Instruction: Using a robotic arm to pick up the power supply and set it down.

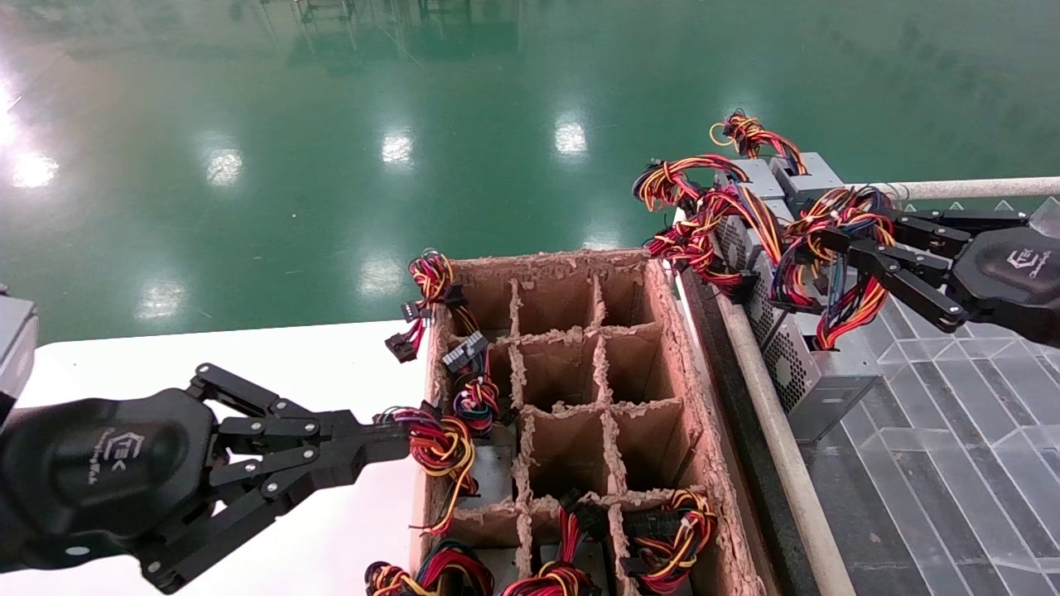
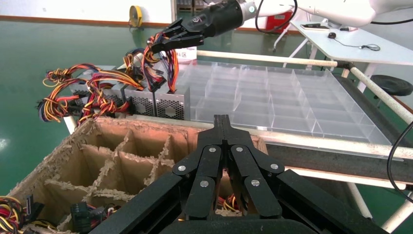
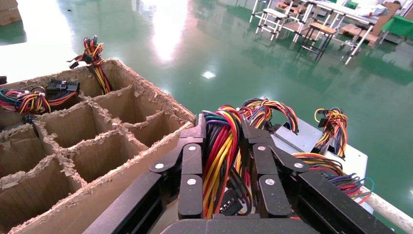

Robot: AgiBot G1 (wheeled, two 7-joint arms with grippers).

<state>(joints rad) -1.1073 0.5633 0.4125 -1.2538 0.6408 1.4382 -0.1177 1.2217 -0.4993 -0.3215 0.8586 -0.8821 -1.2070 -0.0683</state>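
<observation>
My right end effector [image 1: 836, 252] is clamped on the wire bundle [image 1: 828, 248] of the power supply [image 1: 816, 364], nearest of the grey boxes beside the clear tray [image 1: 952, 463]. My left end effector [image 1: 397, 439] sits closed by the cardboard crate [image 1: 712, 488].

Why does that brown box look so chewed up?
The cardboard divider box has ragged, frayed edges on its walls and partitions, as if torn. Odd too: the right gripper is clamped on a power supply's wire bundle, not its metal case.
</observation>
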